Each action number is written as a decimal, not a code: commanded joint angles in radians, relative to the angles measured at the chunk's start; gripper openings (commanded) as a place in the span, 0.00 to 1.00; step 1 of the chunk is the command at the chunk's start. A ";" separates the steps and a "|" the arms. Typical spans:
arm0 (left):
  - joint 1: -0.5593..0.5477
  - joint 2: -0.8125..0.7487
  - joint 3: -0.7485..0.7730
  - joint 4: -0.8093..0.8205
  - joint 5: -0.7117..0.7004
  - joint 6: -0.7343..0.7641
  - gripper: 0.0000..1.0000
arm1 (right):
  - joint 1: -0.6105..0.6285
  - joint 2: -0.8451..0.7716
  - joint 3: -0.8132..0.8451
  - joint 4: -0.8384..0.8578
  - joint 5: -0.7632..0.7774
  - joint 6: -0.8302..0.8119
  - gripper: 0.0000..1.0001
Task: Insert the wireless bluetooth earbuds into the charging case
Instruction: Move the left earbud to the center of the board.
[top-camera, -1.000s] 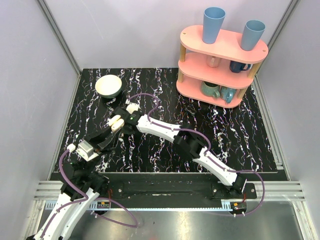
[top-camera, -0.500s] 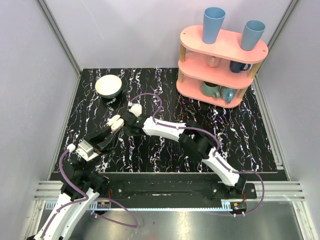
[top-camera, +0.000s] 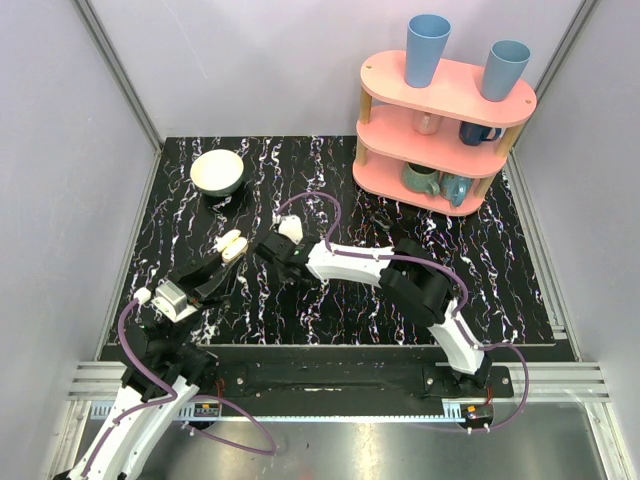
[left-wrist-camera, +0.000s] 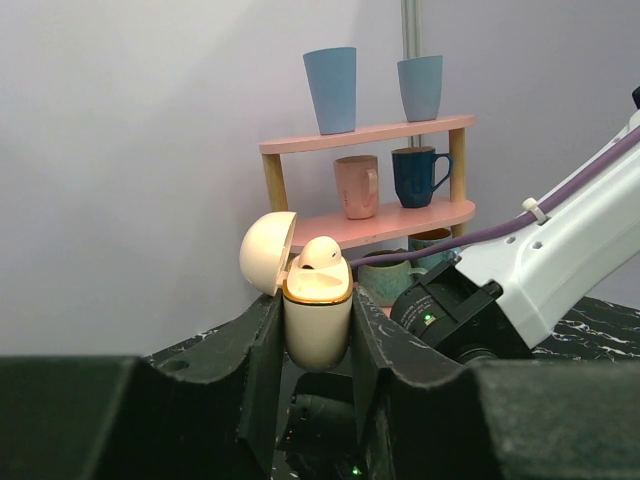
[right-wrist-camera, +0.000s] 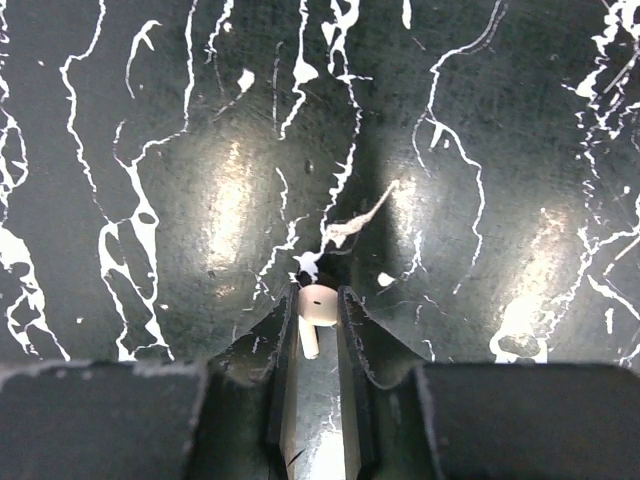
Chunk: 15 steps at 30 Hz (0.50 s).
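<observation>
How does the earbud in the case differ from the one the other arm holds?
The seated earbud shows only its rounded top above the charging case, clamped in the left gripper. The held earbud shows head and stem, pinched directly by the right gripper. Both are cream-white.

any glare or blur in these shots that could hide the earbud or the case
Right wrist view: bright glare patches on the glossy table, yet the earbud reads clearly. Left wrist view: the dark foreground is soft, the charging case sharp and well lit. Top view: even light, soft shadows.
</observation>
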 joint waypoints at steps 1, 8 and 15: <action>0.007 -0.135 0.004 0.050 0.011 -0.006 0.00 | 0.005 -0.069 -0.042 0.007 0.056 -0.029 0.18; 0.010 -0.127 0.005 0.050 0.011 -0.003 0.00 | 0.005 -0.047 -0.030 0.004 0.046 -0.044 0.24; 0.011 -0.127 0.005 0.052 0.011 -0.006 0.00 | 0.005 -0.008 0.016 -0.044 0.037 -0.033 0.29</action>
